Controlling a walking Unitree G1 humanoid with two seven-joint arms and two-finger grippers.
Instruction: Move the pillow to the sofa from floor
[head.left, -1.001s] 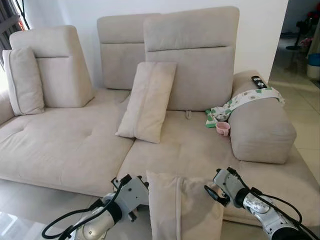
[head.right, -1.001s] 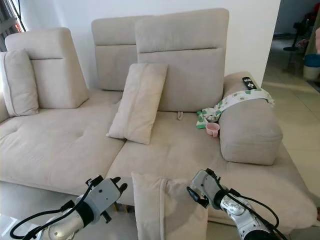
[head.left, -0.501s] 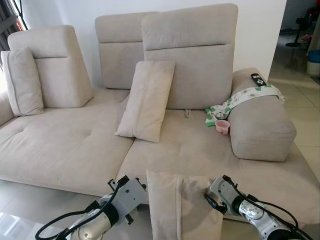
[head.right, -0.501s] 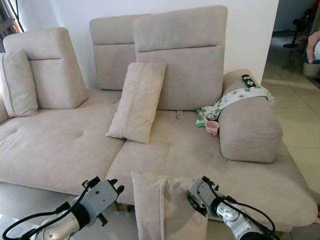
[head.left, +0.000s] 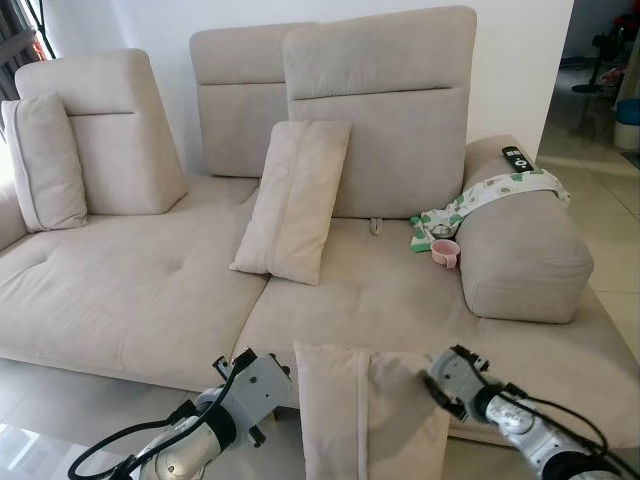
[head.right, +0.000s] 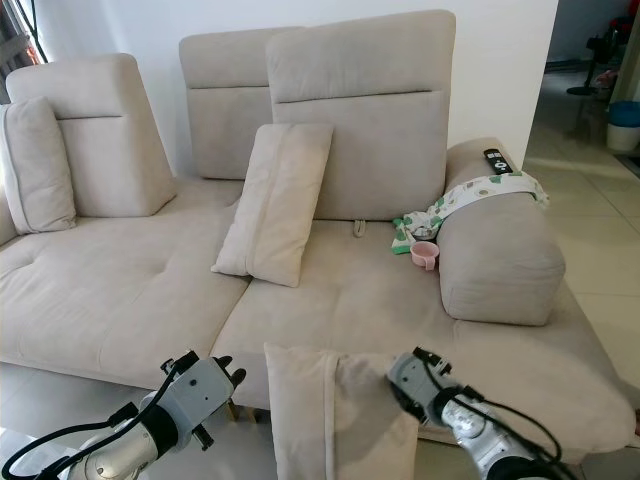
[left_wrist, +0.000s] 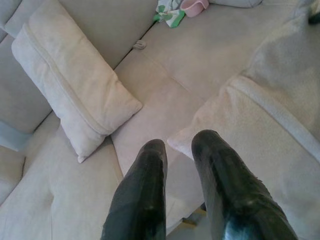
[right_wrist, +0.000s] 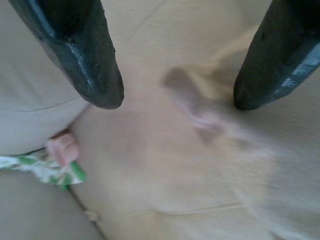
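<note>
A beige pillow (head.left: 365, 410) stands upright in front of the sofa (head.left: 150, 290), its top level with the seat's front edge. My left gripper (head.right: 230, 368) is just left of the pillow, fingers partly open and holding nothing. In the left wrist view the pillow's corner (left_wrist: 210, 135) lies against one finger (left_wrist: 215, 165). My right gripper (head.left: 445, 378) presses into the pillow's upper right side. In the right wrist view its fingers (right_wrist: 85, 60) are spread wide open, with beige fabric ahead of them.
Another pillow (head.left: 293, 205) leans on the sofa's backrest, and a third (head.left: 45, 160) stands at the far left. A pink cup (head.left: 445, 253) and a patterned cloth (head.left: 490, 195) lie by the right armrest, which carries a remote (head.left: 516, 157). Glossy floor shows at lower left.
My right gripper has shifted a little to the right along the pillow's top edge. The left gripper has hardly moved. The pillow's upper right corner now spreads wider.
</note>
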